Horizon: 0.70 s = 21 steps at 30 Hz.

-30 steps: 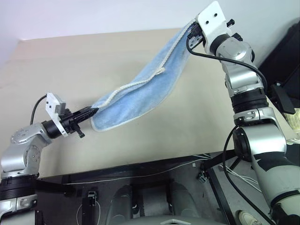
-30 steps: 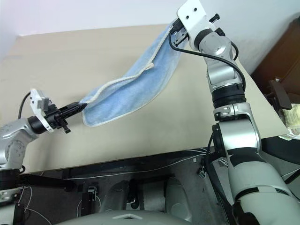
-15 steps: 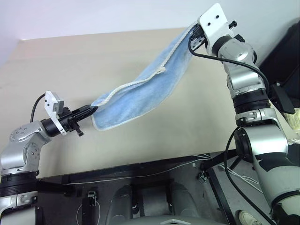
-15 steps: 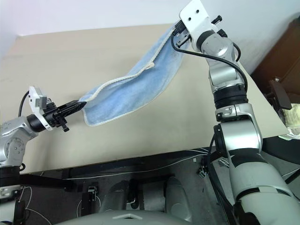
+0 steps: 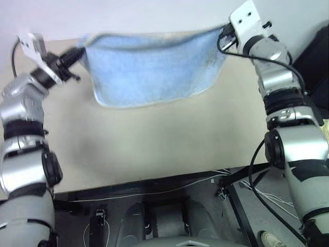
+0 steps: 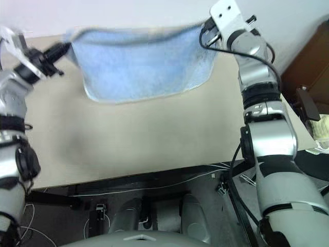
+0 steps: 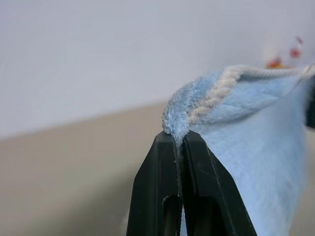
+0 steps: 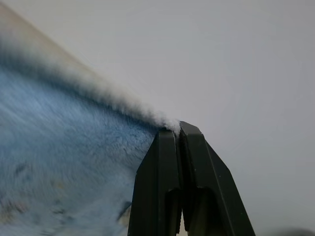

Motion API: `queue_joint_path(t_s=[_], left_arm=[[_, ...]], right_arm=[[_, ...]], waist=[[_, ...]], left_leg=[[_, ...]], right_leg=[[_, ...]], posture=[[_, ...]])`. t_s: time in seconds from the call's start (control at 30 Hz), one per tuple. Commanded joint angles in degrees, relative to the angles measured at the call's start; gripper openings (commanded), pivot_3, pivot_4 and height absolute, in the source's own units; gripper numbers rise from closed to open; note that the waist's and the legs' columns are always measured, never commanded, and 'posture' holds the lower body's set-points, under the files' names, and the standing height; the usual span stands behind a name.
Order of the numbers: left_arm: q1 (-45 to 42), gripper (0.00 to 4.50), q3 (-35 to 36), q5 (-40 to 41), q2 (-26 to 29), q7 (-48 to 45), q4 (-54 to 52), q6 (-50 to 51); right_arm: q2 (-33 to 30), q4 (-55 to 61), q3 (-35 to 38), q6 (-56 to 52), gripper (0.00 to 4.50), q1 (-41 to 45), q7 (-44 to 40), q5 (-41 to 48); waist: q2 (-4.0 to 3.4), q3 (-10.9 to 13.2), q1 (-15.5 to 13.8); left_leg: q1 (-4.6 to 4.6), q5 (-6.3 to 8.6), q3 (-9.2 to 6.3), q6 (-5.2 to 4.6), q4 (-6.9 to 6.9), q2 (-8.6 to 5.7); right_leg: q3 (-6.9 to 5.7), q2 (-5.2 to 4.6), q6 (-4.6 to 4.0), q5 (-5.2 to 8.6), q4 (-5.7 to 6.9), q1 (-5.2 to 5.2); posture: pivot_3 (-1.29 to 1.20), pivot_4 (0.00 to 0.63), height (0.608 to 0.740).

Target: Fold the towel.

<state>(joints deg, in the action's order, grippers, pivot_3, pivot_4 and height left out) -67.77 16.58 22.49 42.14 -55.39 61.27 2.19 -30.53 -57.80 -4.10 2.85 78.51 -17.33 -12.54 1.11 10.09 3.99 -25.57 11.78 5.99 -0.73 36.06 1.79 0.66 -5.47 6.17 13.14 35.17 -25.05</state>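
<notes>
Clamped tight on one top corner of the towel (image 7: 236, 142), black fingers (image 7: 155, 187) of the left gripper (image 5: 78, 52) pressed together with the whitish hem bunched just above their tips. Likewise pinched shut on the opposite top corner, the right gripper (image 5: 224, 32), fingers (image 8: 157, 182) closed on fuzzy blue pile.

Against a second ago: left gripper now high up beside the far edge of the table, no longer low near the front-left; right gripper shifted only a little outward. Towel no longer slung in a sagging diagonal from high right to low left, now stretched nearly level between the two grippers, top edge taut, body hanging flat as a broad sheet with the lower edge curved and free.

Below the hanging cloth, bare beige table (image 5: 154, 144), lower hem apart from the surface as far as can be told. Wide open tabletop toward the near edge and to both sides. Past the right arm, dark objects (image 5: 308, 105) off the table's right edge; under the front edge, loose cables (image 5: 154, 191).
</notes>
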Motion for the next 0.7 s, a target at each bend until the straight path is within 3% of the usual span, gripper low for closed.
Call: queue_joint_path(t_s=[0.03, 0.23, 0.5, 0.7], left_arm=[[-5.77, 0.06, 0.20, -3.68, 2.53, 1.82, 7.68, -5.04], [-5.44, 0.06, -1.41, -7.15, 5.64, -8.33, 10.28, -4.34], [12.82, 0.06, -3.61, -7.97, 12.80, -28.54, 4.15, 2.93], [31.29, 0.06, -2.16, -3.60, 15.17, -34.45, -14.55, 12.61]], right_arm=[[-2.96, -1.60, 1.20, 4.04, 0.00, 4.19, 0.43, 0.10], [-5.81, 9.11, 3.91, 2.89, 0.00, -3.13, -8.29, 5.39], [-10.27, 52.74, 6.63, -16.04, 0.00, -33.90, -27.67, 21.04], [-18.99, 73.38, 8.53, -25.44, 0.00, -52.96, -39.25, 30.55]], waist=[[0.00, 0.00, 0.13], [0.03, 0.02, 0.03], [0.04, 0.04, -0.15], [0.08, 0.03, -1.34]], left_leg=[[0.01, 0.00, 0.02, 0.00, -0.06, 0.00], [-0.02, 0.01, 0.04, 0.03, -0.16, 0.02], [-0.10, 0.05, -0.04, 0.06, 0.03, 0.07], [-0.07, 0.11, -0.15, 0.01, 0.18, 0.18]], right_leg=[[0.01, 0.00, 0.05, 0.03, 0.00, -0.01], [-0.01, 0.01, 0.37, 0.23, 0.07, -0.09], [-0.06, 0.00, 0.37, 0.24, 0.18, -0.07], [-0.10, -0.14, 0.27, 0.24, 0.23, -0.01]], posture=[[0.00, 0.150, 0.740], [0.00, 0.150, 0.740], [0.00, 0.150, 0.740], [0.00, 0.150, 0.740]])
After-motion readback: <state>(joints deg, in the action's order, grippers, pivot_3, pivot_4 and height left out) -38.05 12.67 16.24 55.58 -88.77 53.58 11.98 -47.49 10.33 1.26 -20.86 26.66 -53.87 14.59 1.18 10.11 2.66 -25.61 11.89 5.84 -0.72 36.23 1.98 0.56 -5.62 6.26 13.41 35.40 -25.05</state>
